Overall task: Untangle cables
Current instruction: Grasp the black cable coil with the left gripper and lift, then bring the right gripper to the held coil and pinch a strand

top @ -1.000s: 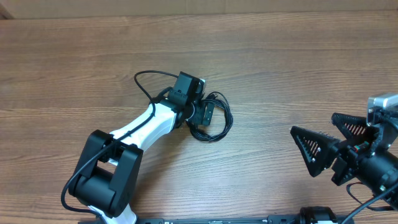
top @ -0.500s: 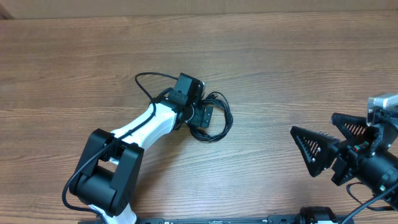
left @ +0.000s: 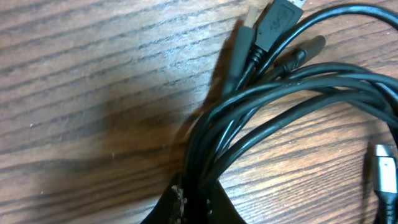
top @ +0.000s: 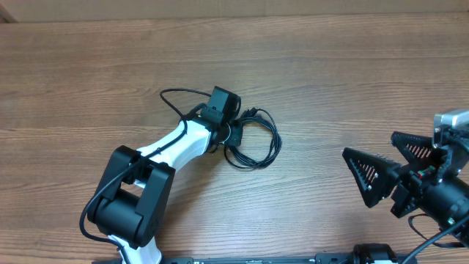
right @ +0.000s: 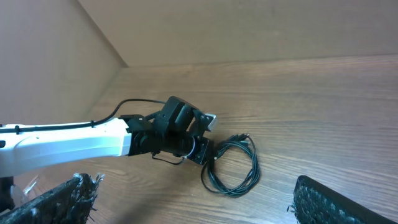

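The cables [top: 258, 144] are thin black cords looped in a small coil on the wooden table, near the centre. My left gripper [top: 234, 134] sits at the coil's left edge, shut on a bunch of its strands. In the left wrist view the strands [left: 261, 106] run down into the closed jaws at my left gripper [left: 196, 208], and black plug ends [left: 277, 22] lie at the top. My right gripper [top: 368, 144] hovers open and empty at the right, well away from the coil. Its view shows the coil [right: 236, 165] beside the left gripper [right: 202, 150].
A silver-tipped plug [left: 384, 163] lies at the right of the left wrist view. The left arm's own thicker black cable [top: 176, 94] arcs over the table behind the wrist. Bare wood table [top: 330, 66] surrounds the coil. The right fingers [right: 65, 199] frame the lower right wrist view.
My left gripper has shut on the coil's strands. The coil has spread slightly to the right. The right arm has stayed where it was.
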Robot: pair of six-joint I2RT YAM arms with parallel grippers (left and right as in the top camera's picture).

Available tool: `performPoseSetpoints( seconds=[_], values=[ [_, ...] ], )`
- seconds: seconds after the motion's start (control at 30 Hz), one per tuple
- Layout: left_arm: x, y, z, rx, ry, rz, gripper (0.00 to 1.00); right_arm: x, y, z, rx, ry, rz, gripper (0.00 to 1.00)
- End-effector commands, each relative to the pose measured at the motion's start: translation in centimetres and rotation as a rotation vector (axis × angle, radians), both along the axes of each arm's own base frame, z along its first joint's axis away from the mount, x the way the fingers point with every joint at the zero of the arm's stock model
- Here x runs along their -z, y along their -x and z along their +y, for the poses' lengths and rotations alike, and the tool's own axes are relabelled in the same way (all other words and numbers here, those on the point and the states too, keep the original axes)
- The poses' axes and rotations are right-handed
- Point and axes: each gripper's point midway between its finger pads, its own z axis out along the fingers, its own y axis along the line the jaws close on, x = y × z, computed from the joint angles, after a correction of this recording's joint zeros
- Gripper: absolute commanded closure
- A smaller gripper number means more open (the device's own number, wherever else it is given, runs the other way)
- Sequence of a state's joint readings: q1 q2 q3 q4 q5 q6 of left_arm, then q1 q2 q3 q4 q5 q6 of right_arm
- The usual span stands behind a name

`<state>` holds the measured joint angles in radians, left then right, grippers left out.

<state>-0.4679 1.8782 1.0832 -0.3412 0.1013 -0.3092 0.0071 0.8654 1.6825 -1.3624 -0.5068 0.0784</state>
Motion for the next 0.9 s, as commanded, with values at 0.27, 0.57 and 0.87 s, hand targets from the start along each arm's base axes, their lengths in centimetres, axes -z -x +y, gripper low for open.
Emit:
performPoseSetpoints(
  seconds=[0.27, 0.57, 0.87],
  values=[
    [-9.3, -2.3, -1.1, 0.015, -0.035, 0.038, 0.96, 2.7, -5.3, -1.8, 0.101, 0.062, 0.131, 0.00],
    [-18.7, -2.8, 0.8, -0.022, -0.128, -0.014, 0.96, 5.4, -9.8, -0.6, 0.027, 0.037, 0.256, 0.00],
    [-25.6, 0.9, 2.2, -0.014, -0.106, -0.026, 0.96, 7.8, -12.6, 0.9, -0.134, 0.077, 0.283, 0.05]
  ],
)
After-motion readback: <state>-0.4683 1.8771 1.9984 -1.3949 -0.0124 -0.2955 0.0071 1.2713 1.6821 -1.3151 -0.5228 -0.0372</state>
